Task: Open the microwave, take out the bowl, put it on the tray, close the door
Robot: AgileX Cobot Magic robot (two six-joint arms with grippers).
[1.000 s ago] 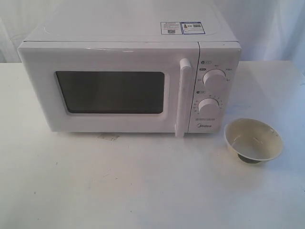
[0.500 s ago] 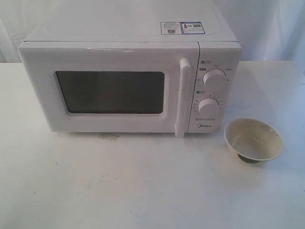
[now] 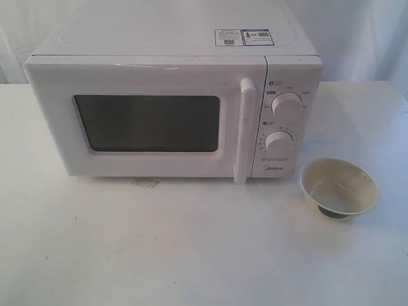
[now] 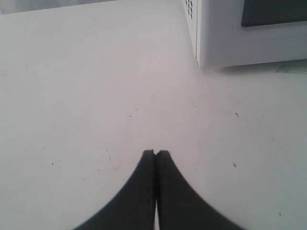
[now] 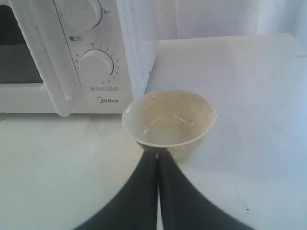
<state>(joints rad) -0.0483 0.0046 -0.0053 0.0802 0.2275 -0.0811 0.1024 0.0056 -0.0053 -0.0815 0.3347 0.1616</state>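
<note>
The white Midea microwave [image 3: 172, 102] stands at the back of the table with its door [image 3: 146, 121] closed and the bar handle [image 3: 244, 131] upright. The cream-white bowl [image 3: 339, 186] sits empty on the table to the right of the knob panel; in the right wrist view the bowl [image 5: 169, 122] lies just beyond my shut right gripper [image 5: 158, 154]. My left gripper [image 4: 156, 153] is shut with nothing in it, hovering over bare table near the microwave's lower left corner [image 4: 199, 60]. Neither gripper shows in the exterior view. No tray is in view.
The two round knobs [image 3: 285, 105] sit on the panel right of the door. A small scrap or stain [image 3: 145, 183] lies on the table just in front of the microwave. White cloth backs the scene.
</note>
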